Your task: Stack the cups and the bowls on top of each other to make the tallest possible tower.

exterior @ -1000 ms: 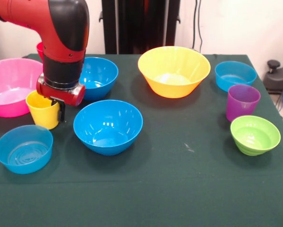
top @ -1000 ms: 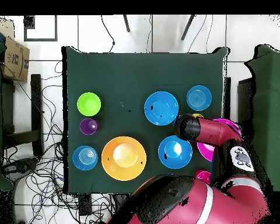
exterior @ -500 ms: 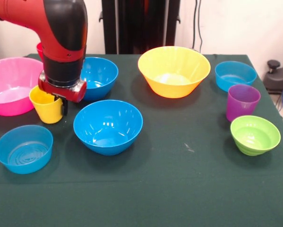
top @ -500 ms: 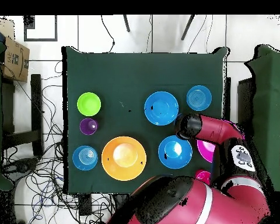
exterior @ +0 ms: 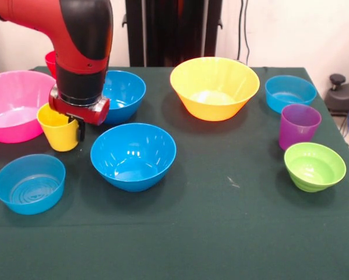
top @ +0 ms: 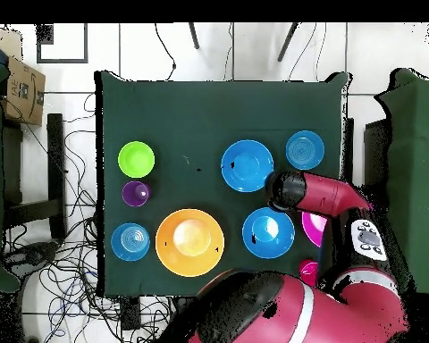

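Seven bowls and three cups are spread singly over the green table (exterior: 221,233), none stacked. In the front view the bowls count as one large pink bowl (exterior: 14,105) at the left edge, one large yellow-orange bowl (exterior: 214,87) at upper centre, two medium deep blue bowls, one (exterior: 133,155) at centre and the other (exterior: 123,95) behind it at upper left, two small light-blue bowls, one (exterior: 29,183) at lower left and the other (exterior: 290,93) at upper right, and one lime green bowl (exterior: 314,166) at the right. The cups are a yellow cup (exterior: 57,131) at the left, a translucent purple cup (exterior: 299,125) at the right between the upper-right light-blue bowl and the green bowl, and a red cup (exterior: 50,60) partly hidden behind the arm (exterior: 69,35) at upper left. Every bowl and cup that shows its inside looks empty. The gripper (exterior: 74,125) hangs over the yellow cup with one dark finger (exterior: 80,131) down its right outer wall; the cup seems raised off the cloth just beside the pink bowl, so the fingers appear pinched on its rim. In the overhead view the arm (top: 316,192) covers the yellow cup, with the pink bowl (top: 313,228) peeking out beneath it at the right
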{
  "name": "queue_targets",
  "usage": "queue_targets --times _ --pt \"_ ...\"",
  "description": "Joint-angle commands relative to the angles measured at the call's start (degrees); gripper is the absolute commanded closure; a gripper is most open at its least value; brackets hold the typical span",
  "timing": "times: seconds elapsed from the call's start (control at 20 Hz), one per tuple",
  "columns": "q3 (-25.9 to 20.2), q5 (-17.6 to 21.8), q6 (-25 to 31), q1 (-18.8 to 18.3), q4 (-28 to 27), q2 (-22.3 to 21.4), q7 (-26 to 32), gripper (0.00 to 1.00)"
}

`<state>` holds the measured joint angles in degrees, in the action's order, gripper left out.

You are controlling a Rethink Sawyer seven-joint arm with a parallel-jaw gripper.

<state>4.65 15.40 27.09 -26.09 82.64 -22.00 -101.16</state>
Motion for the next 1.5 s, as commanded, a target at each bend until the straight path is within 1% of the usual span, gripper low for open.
queue_targets --times 0.05,0.35,0.6,0.9,1.15,1.3,1.5 --pt "-2.3 -1.2 5.8 2.5 -4.1 -1.2 -4.2 1.00" --pt "-3.0 -2.9 7.5 2.7 -4.9 -1.7 -4.7 1.00" --pt "-3.6 -4.1 7.1 2.5 -2.8 -4.3 -4.4 1.00" --pt "-3.0 -5.4 9.0 3.8 -1.1 -8.5 -4.8 1.00" --pt "-2.6 -6.7 11.3 4.6 -1.0 -10.4 -4.6 1.00" --pt "-2.2 -7.3 11.7 5.3 -0.1 -11.8 -5.1 1.00" --pt "-1.0 -8.0 12.2 7.5 0.3 -12.9 -7.2 1.00"
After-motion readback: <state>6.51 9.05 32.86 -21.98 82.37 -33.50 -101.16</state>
